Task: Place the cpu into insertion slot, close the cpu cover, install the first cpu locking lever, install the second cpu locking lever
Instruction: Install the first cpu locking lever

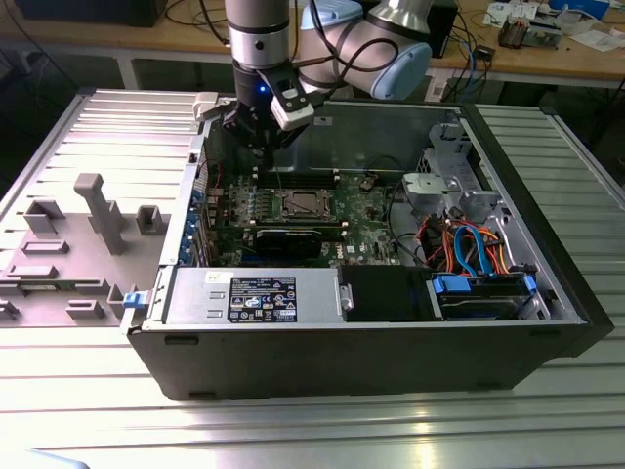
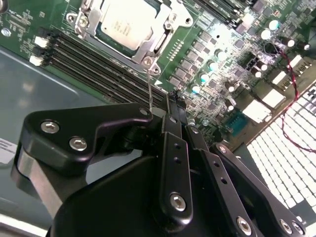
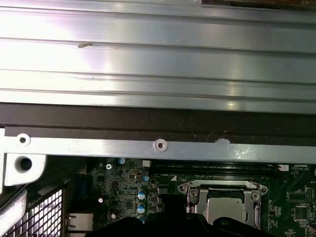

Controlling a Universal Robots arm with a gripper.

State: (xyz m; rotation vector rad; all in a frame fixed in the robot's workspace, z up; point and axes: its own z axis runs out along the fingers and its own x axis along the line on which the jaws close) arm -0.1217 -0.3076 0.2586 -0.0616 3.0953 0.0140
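Gripper (image 2: 172, 98): black pincer of bolted metal links, closest to the lens in the second wrist view. Its fingertips are pressed together. In the exterior view it hangs at upper centre, toward the exterior view's left, inside the open case.
Fixture tray (image 1: 78, 234): grey moulded plastic at the exterior view's far left, well apart from the work.
Cpu (image 1: 298, 203): small flat square chip with a silvery face, mid-frame in the exterior view. It is seated in the insertion slot (image 2: 111, 43), a dark-rimmed square socket on the green circuit board (image 2: 180, 49).
Locking lever (image 2: 149, 84): thin silvery wire rod rising from the socket's corner to the fingertips. I cannot tell whether it is pinched.
Cpu cover (image 2: 162, 40): thin silvery windowed frame plate, lying flat around the chip.
Progress: placing and cover-closing look done. This lever appears unlatched, and the other lever's state is unclear.
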